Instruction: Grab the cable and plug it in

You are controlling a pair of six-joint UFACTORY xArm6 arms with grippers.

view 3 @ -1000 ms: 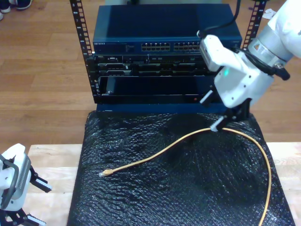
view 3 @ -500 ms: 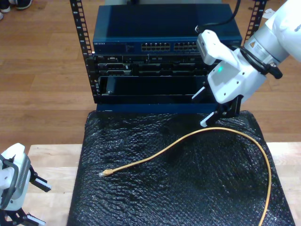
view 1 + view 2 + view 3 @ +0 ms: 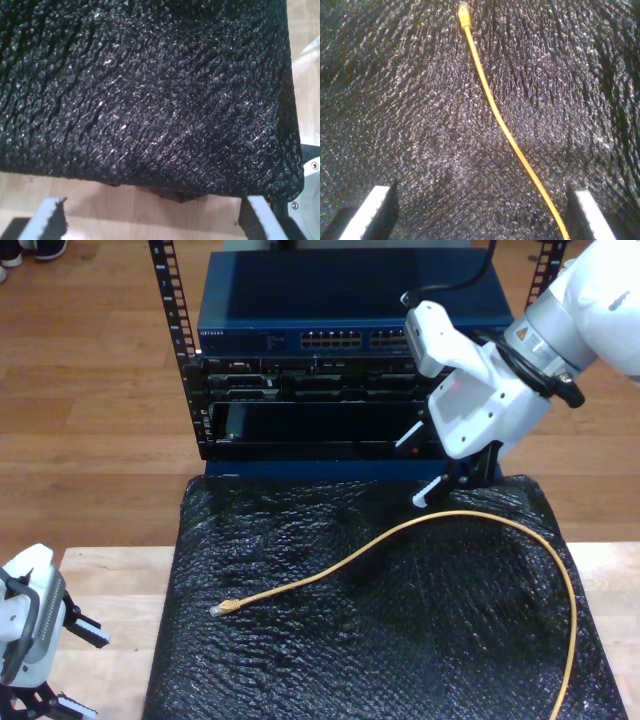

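The yellow-orange cable (image 3: pixel 345 562) lies loose on the black mat (image 3: pixel 400 660), curving from the exterior view's bottom edge to its small plug (image 3: pixel 221 609) near the mat's left side. My second gripper (image 3: pixel 420 468) hangs open above the mat's back edge, just behind the cable's arch and apart from it. From its wrist, the cable (image 3: pixel 492 105) runs between the spread fingers toward the plug (image 3: pixel 464 15). My first gripper (image 3: pixel 85 670) stands open at the exterior view's lower left over the wooden table; its wrist view has the gripper (image 3: pixel 150 222) facing the mat's edge (image 3: pixel 150 180).
A rack (image 3: pixel 200 390) stands behind the mat, holding a blue network switch (image 3: pixel 240 335) with rows of ports (image 3: pixel 330 338) and darker units below. Light wooden table (image 3: pixel 110 580) borders the mat in the exterior view's left. Wood floor lies beyond.
My second gripper has risen and moved toward the exterior view's left, away from the cable's arch and closer to the rack. The cable and my first gripper have stayed put.
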